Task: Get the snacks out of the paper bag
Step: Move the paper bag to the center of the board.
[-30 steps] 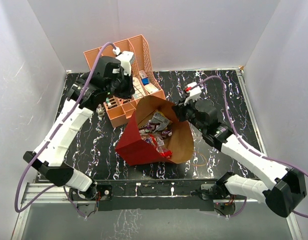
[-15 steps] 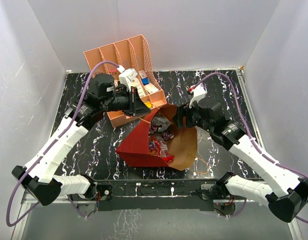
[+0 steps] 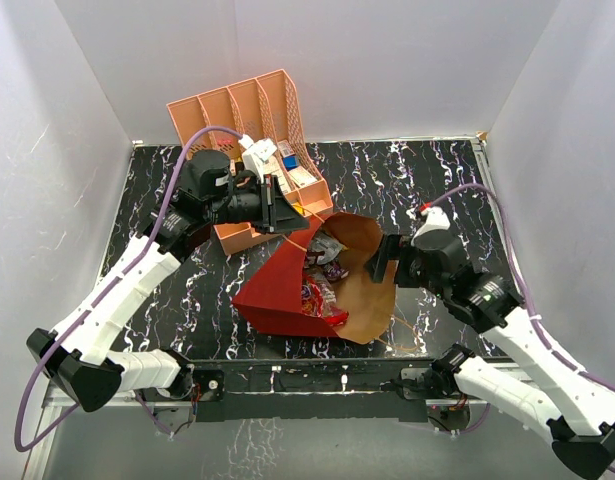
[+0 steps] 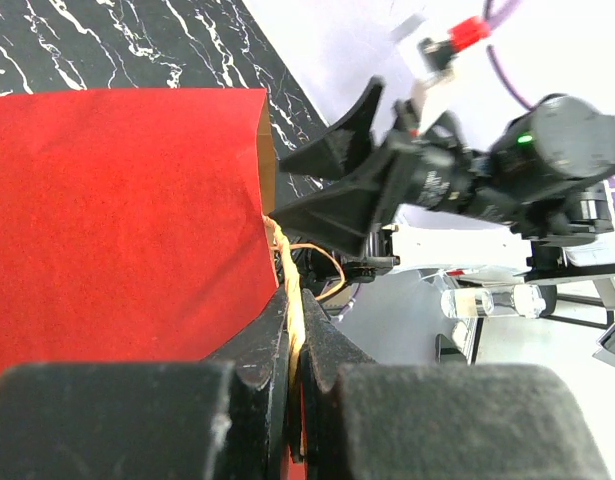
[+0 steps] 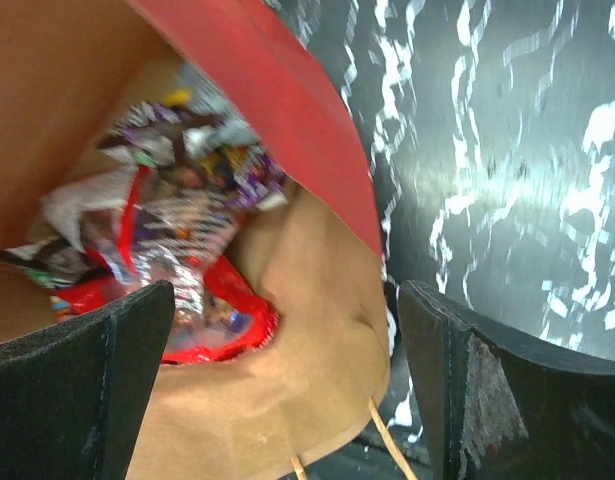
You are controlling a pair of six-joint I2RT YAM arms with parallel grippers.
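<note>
Red paper bag lies tipped over on the black marbled table, kraft-brown mouth gaping toward the right gripper. Snacks are all inside, heaped just within the mouth. None seen out on the table.

Left gripper: clamped closed on the tan cord handle at the bag's upper rim, holding that edge up. Its wrist view shows the cord pinched between the fingers, with the red wall just to their left.

Right gripper: jaws spread wide, nothing in them, just outside the mouth at the lower lip. From its wrist view the packets lie ahead, toward the left finger. The shiny red bag is nearest; the silvery wrapper and purple pack are deeper in.

Step, as I judge it: mouth is held open and the first reach-in is not yet made, so the task is barely started. The next move calls for advancing to the kraft lip and closing on its loose cord handle while the left hold stays firm.

Around: the salmon-pink organizer stands just behind the left gripper, with small boxes in its slots, clear of the reach path.

In the way: the lower lip lies between the open fingers and the packets. A loose cord trails below the right gripper and could snag. The bag looks light and may slide if nudged.
</note>
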